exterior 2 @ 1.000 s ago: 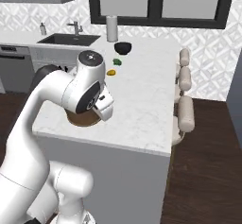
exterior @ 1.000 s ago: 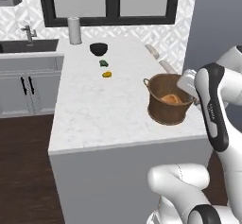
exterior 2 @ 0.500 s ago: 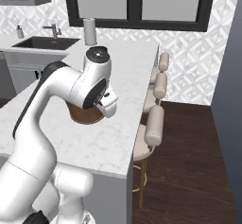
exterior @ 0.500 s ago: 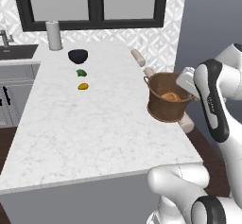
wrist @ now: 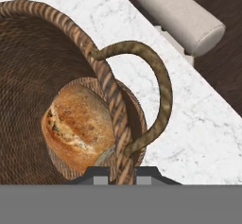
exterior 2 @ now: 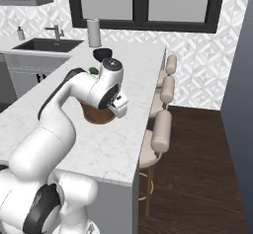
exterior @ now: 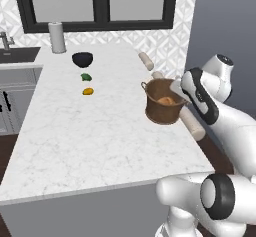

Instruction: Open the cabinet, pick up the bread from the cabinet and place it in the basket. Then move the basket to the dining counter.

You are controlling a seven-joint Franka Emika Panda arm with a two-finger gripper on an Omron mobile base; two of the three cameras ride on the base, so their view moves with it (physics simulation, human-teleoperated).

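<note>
The brown woven basket (exterior: 161,107) hangs over the right side of the white marble dining counter (exterior: 95,136), close to its edge. My gripper (exterior: 176,88) is shut on the basket's rim. In the hand view the finger tips (wrist: 101,175) pinch the rim of the basket (wrist: 106,83), and its thin hoop handle (wrist: 162,93) arches off to the right. The bread (wrist: 78,126), a golden-brown roll, lies on the basket floor; it also peeks out over the rim in the left base view (exterior: 167,101). From the right, my forearm covers most of the basket (exterior 2: 98,115). Whether the basket's base touches the counter I cannot tell.
On the far part of the counter sit a black bowl (exterior: 82,59), a green item (exterior: 86,76), a small orange fruit (exterior: 88,91) and a paper towel roll (exterior: 57,37). Padded stools (exterior 2: 161,129) line the counter's right side. A sink (exterior 2: 47,44) lies at the back left.
The base has driven, so both base views have shifted and the counter now lies closer and more in front. The basket with the bread has stayed in my shut gripper.
</note>
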